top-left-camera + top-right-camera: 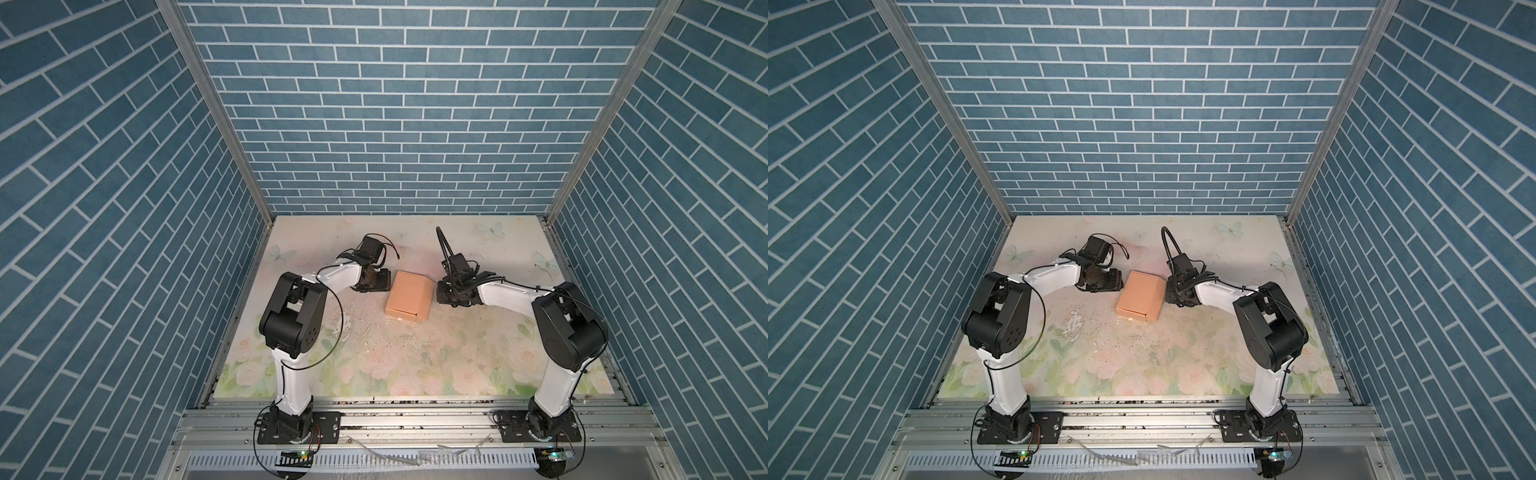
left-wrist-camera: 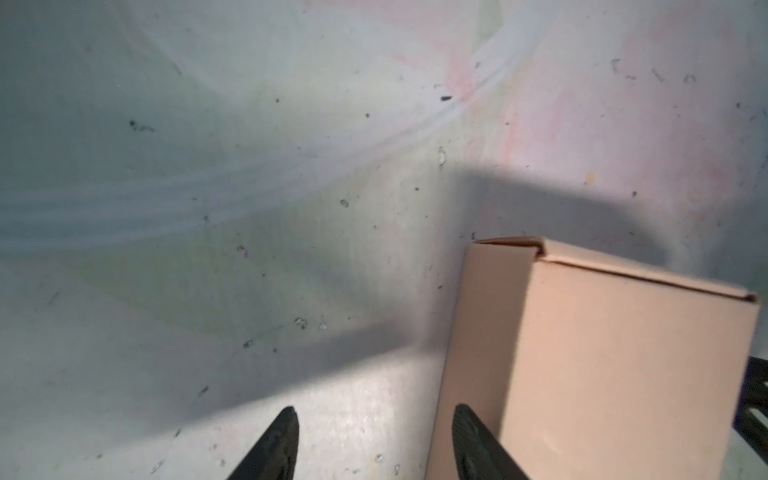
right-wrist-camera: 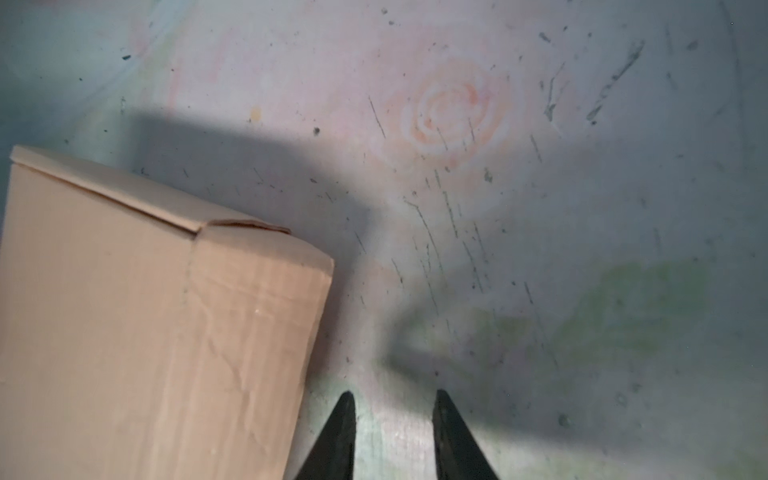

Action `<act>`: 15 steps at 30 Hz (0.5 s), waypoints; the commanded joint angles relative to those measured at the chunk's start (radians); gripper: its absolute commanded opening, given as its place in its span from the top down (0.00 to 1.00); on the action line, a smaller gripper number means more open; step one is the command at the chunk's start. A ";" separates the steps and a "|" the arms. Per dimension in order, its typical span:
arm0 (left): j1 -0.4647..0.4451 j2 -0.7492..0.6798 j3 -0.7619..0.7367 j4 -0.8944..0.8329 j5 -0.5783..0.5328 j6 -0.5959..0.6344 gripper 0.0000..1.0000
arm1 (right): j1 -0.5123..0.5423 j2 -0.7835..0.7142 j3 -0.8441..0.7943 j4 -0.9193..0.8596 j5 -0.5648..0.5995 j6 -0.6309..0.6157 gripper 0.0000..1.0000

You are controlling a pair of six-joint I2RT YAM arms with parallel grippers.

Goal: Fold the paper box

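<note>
The paper box (image 1: 409, 296) lay on the flowered table (image 1: 374, 365) between the two arms. It looked closed on every side that showed, with its lid seam showing a narrow dark gap in both wrist views. The left gripper (image 2: 372, 415) stood low, just beside one side wall, its jaws fairly wide apart with nothing between them. The right gripper (image 3: 392, 399) stood just beside the opposite wall, its jaws narrower but parted, and likewise empty. The folding seemed all but done, so the step probably called for a light check. Any press on a loose flap would need the other gripper bracing the far wall, since such thin card would likely slide or dent easily. There was one box and two grippers, and no other thing to handle could be made out.
</note>
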 commanded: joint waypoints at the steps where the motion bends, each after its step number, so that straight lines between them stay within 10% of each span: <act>1: -0.027 0.042 0.040 -0.037 -0.004 0.016 0.38 | -0.001 0.033 0.046 -0.046 0.027 0.030 0.66; 15: -0.098 0.102 0.111 -0.050 0.010 0.006 0.39 | 0.014 0.149 0.137 -0.070 0.013 0.019 0.66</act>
